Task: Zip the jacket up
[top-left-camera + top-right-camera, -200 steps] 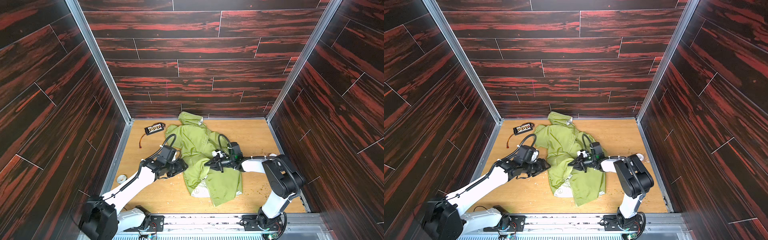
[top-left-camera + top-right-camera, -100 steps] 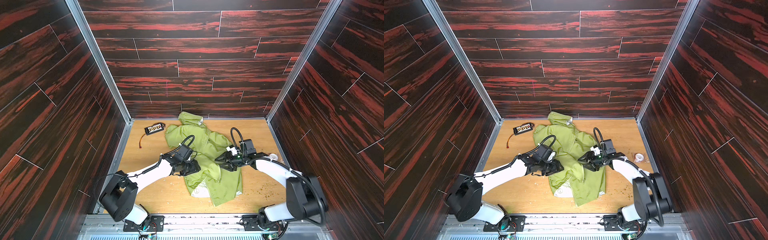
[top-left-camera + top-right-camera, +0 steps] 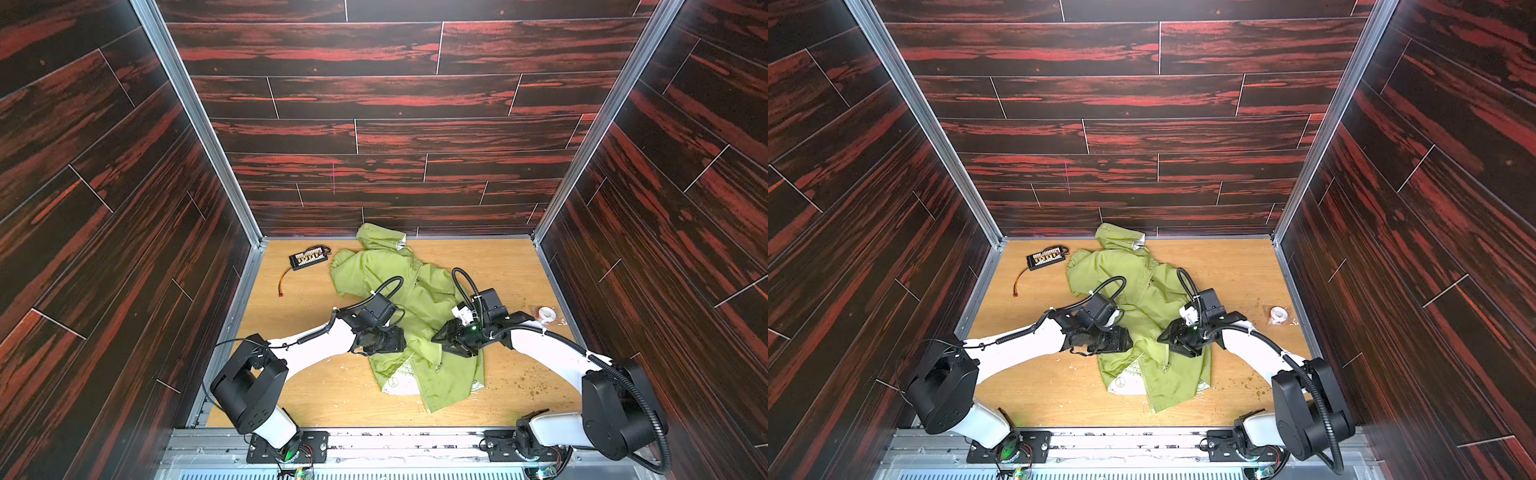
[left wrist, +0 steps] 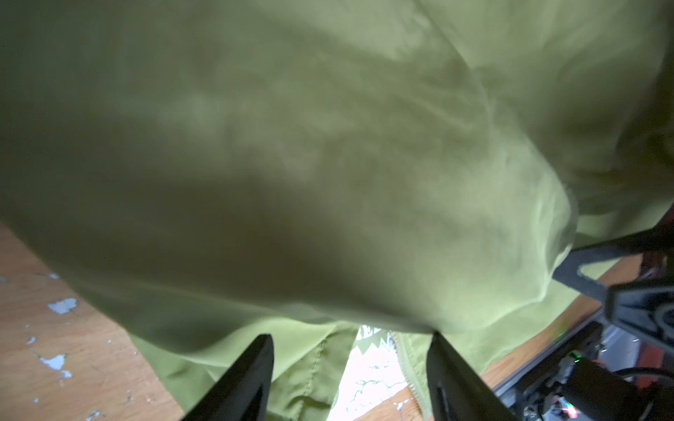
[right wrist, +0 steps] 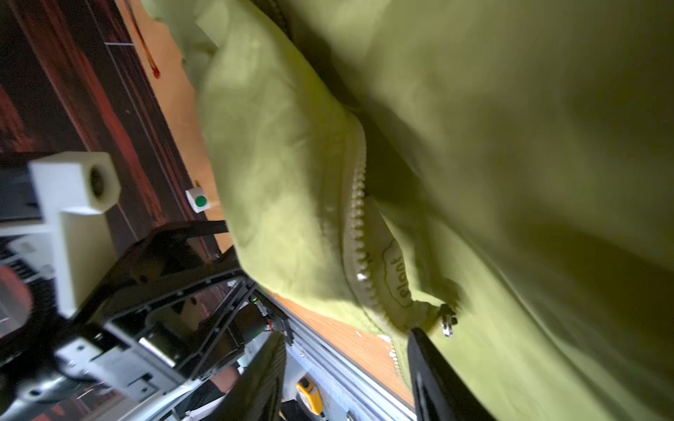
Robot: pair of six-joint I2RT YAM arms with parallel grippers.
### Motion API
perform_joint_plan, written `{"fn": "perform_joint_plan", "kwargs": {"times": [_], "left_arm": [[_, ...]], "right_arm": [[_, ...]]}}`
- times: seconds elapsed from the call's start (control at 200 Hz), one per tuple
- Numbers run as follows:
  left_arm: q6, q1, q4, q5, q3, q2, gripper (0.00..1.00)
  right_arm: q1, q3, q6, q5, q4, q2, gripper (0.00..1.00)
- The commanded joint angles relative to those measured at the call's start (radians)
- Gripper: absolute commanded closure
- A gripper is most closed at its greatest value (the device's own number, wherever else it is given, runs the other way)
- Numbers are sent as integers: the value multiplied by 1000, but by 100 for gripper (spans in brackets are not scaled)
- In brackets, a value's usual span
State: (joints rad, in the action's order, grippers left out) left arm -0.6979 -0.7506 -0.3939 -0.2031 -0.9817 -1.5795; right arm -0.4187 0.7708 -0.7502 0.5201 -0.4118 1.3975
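Scene: the jacket [image 3: 428,299] lies crumpled across the middle of the table [image 3: 498,266], hood at the table's far edge against the back wall [image 3: 374,199], hem toward the table's near edge. At the hem the fronts are parted and the white patterned lining [image 3: 395,380] shows, so the zip is not closed there; higher up I cannot tell. The left gripper [image 4: 350,335] sits low over the table's middle, on the robot's left side of the garment. Its jaws stand well apart, with fabric bulging just past the fingertips [image 4: 251,371] and nothing pinched between them. The right gripper [image 5: 345,332] is opposite, also near the table's middle. Its jaws are partly apart and empty, and one finger [image 5: 434,375] lies against the fabric edge. In the right wrist view a run of loose zipper teeth [image 5: 359,218] curves along one front. The small metal zipper pull [image 5: 446,320] sits just beside that finger, ungripped. Judgement: the step in hand is the approach to the zip's lower end, with no grasp held now. The next move calls for a fine pinch on the pull by the right gripper while the left tensions the hem, with both tapes lined up first. The thin slack cloth will likely bunch.
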Motion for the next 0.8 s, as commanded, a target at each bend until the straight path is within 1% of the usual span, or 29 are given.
{"fn": "perform_joint_plan", "kwargs": {"times": [0.0,0.18,0.376,0.416,0.461,0.486,0.536,0.656,0.691,0.711,0.726,0.797], "left_arm": [[82,-23,-33,48,-7,25,29],[125,-53,-56,63,-50,-51,29],[151,-79,-93,103,-119,-149,29],[153,-80,-100,110,-132,-165,31],[152,-81,-115,126,-148,-178,39],[152,-80,-124,135,-156,-197,45],[153,-80,-137,150,-168,-205,63],[157,-79,-173,183,-190,-190,89],[162,-79,-210,190,-195,-178,100],[164,-78,-218,192,-196,-177,100],[167,-77,-225,195,-195,-149,100],[178,-72,-258,195,-190,-98,100]], "right_arm": [[-15,-17,27,-34,-14,43,44],[-23,-25,22,-21,21,80,49],[-32,-16,21,-11,44,125,56],[-32,-15,22,-9,47,131,58],[-34,-12,22,-9,47,135,60],[-34,-11,21,-10,47,136,61],[-35,-9,20,-8,47,136,62],[-41,-3,7,16,54,125,63],[-44,-1,2,24,57,121,64],[-47,1,0,31,58,118,66],[-50,3,-2,35,59,117,69],[-60,17,-12,65,64,112,80]]}}
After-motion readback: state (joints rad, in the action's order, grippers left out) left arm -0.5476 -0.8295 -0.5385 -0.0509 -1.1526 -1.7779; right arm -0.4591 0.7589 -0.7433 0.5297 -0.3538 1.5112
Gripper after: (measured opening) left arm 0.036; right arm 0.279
